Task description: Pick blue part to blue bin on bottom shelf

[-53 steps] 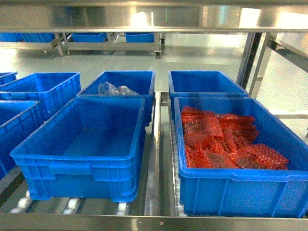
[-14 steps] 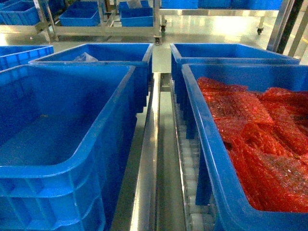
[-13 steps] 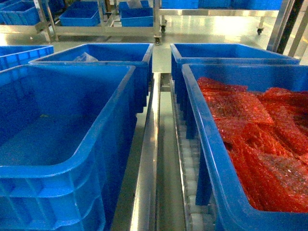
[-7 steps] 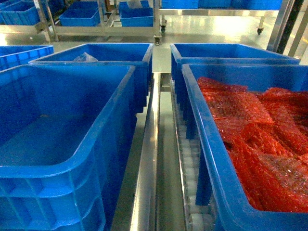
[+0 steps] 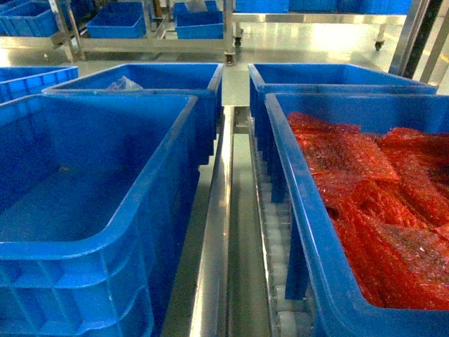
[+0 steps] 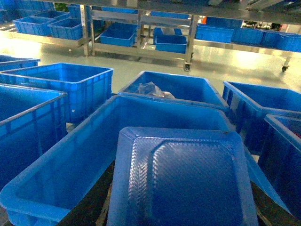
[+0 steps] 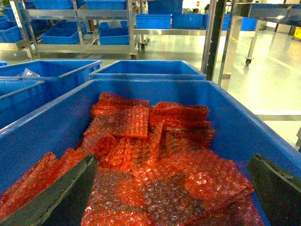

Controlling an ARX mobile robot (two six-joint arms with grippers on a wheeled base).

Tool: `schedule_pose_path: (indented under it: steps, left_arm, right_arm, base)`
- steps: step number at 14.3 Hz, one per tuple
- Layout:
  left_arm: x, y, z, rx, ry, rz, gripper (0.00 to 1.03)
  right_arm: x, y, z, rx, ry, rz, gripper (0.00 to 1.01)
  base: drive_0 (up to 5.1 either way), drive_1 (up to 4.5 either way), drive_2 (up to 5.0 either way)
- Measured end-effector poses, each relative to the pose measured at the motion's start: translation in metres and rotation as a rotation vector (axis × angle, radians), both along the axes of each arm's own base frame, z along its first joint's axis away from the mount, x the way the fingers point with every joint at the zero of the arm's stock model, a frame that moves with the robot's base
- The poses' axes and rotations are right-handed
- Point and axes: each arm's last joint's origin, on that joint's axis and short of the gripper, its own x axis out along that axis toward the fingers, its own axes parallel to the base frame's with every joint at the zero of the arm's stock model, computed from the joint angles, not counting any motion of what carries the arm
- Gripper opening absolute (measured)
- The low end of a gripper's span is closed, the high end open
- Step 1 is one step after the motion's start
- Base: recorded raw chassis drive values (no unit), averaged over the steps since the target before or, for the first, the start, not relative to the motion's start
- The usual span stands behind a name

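While left fingers (image 6: 89, 205) pinch the dark blue round-cornered blocky part (image 6: 183, 181) over the large bright blue plastic bin (image 6: 66, 165), lower centrally, then release; right fingers (image 7: 61, 197) stand spread.

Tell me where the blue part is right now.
In the left wrist view the blue part fills the near foreground, held just above the empty blue bin; the head view does not show it.

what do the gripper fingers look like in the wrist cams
In the right wrist view, the right gripper shows two dark, flat, wedge-shaped fingers with matte surfaces. In the left wrist view only thin dark slivers of the left gripper show. No cables or markings visible.
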Motion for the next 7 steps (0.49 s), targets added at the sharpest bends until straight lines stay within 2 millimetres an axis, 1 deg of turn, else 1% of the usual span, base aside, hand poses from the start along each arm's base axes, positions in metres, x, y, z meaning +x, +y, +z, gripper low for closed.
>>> schedule_pose_path:
  steps: [7]
  left_arm:
    - [0.0000, 0.0000, 0.0000, 0.000, 0.000, 0.000, 0.43]
  right_arm:
    - [0.0000, 0.0000, 0.0000, 0.000, 0.000, 0.000, 0.98]
  base:
    - [0.0, 0.00, 0.0]
